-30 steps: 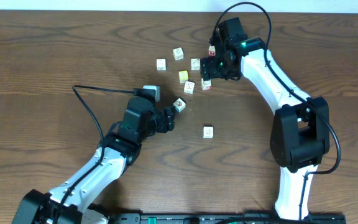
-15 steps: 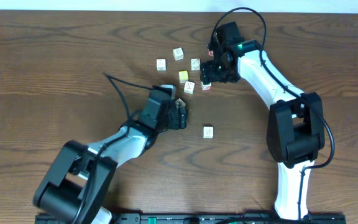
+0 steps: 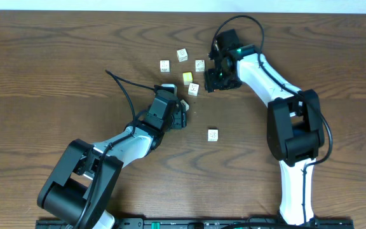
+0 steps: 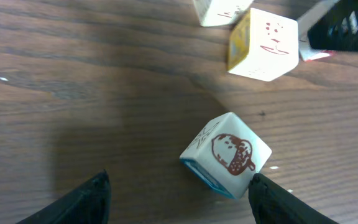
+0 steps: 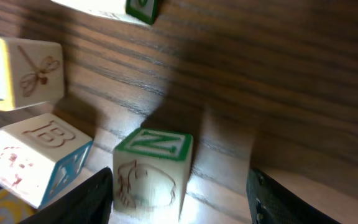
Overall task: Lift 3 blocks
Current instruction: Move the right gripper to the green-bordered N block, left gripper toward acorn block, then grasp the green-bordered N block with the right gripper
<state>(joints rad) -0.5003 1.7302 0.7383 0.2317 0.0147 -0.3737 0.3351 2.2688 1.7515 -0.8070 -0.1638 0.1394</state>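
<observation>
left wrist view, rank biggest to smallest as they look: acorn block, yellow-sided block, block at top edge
1. acorn block, nearest the camera
2. yellow-sided block
3. block at top edge, cropped, so unsure

Above the acorn block point(image 4: 225, 152), a pale block point(image 4: 219, 9) is cut off by the top edge; a red-edged block point(image 4: 317, 55) is largely hidden by the right gripper point(image 3: 213, 83).

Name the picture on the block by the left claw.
A reddish-brown acorn on the block; shows best in left wrist view.
</observation>
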